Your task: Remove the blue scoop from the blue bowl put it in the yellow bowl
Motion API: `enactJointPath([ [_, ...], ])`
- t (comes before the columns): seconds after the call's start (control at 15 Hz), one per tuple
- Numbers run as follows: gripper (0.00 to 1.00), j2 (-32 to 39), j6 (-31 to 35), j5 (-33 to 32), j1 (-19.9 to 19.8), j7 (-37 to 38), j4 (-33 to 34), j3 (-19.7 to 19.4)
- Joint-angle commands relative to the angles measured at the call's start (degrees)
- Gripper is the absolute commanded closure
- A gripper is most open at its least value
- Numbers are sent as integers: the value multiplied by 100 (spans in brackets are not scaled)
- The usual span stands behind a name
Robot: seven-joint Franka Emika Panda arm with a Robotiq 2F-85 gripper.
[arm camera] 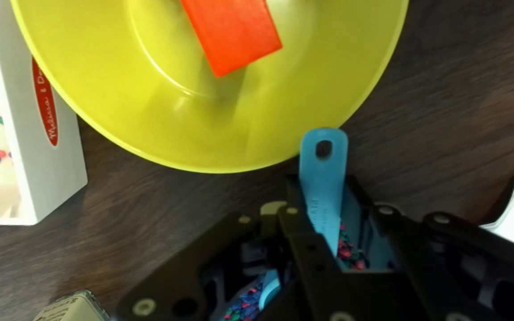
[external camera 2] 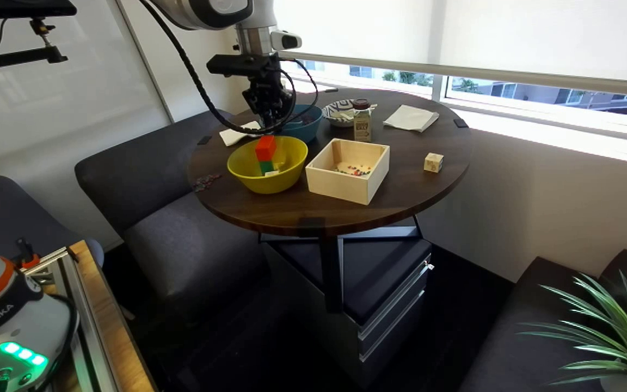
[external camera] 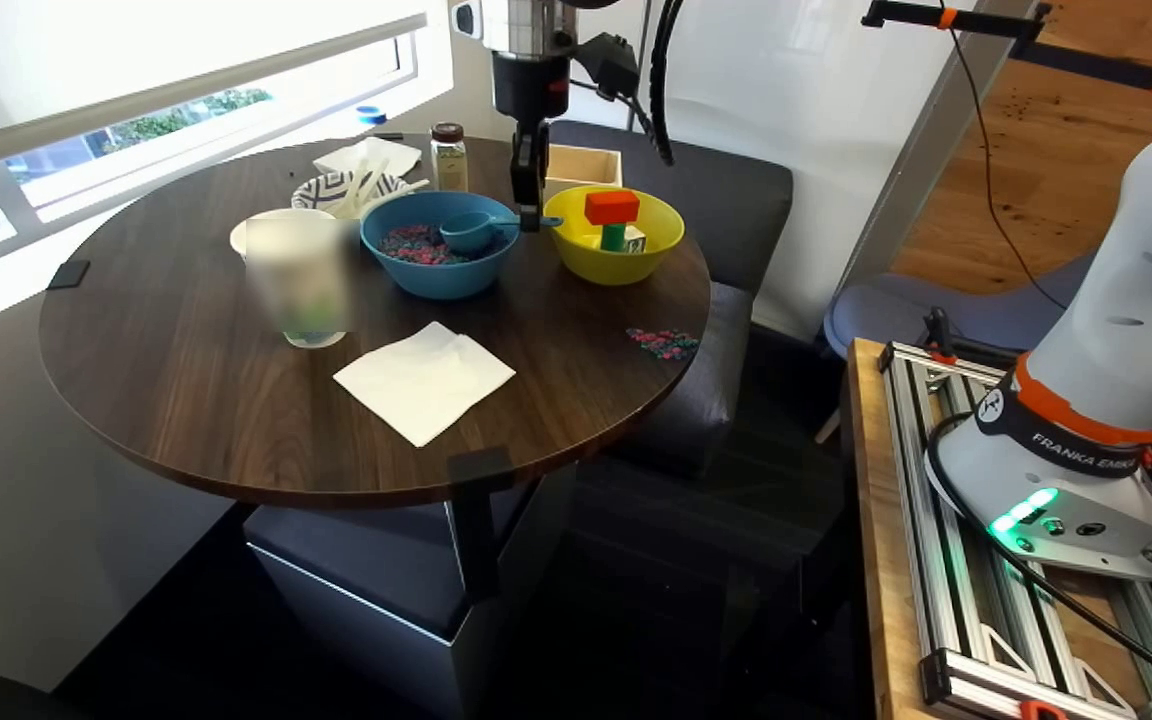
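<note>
The blue scoop [external camera: 471,232] has its cup inside the blue bowl [external camera: 441,280], over small dark coloured bits. I cannot tell if the cup touches them. The scoop's handle also shows in the wrist view [arm camera: 324,156], its holed end reaching the rim of the yellow bowl [arm camera: 105,98]. My gripper [external camera: 531,215] is at the blue bowl's rim on the yellow bowl's side. In the wrist view its fingers [arm camera: 322,183] are close in on both sides of the handle. The yellow bowl [external camera 2: 270,182] holds a red block [external camera 2: 265,148] on a green one, and a small cube.
An open wooden box [external camera 2: 346,185] stands beside the yellow bowl. A spice bottle [external camera: 449,160] and a patterned bowl [external camera: 321,190] are behind the blue bowl. A blurred pale cup [external camera: 301,270] and a napkin [external camera: 426,380] lie around it. Loose bits [external camera: 663,343] lie near the table edge.
</note>
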Motion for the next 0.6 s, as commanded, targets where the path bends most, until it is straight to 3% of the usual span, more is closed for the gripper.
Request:
enactJointPath([
  [0.0, 94, -447, -391, 166, -10, -147, -37, 68],
  [0.53, 94, -1467, -1365, 153, -71, -640, 86, -157],
])
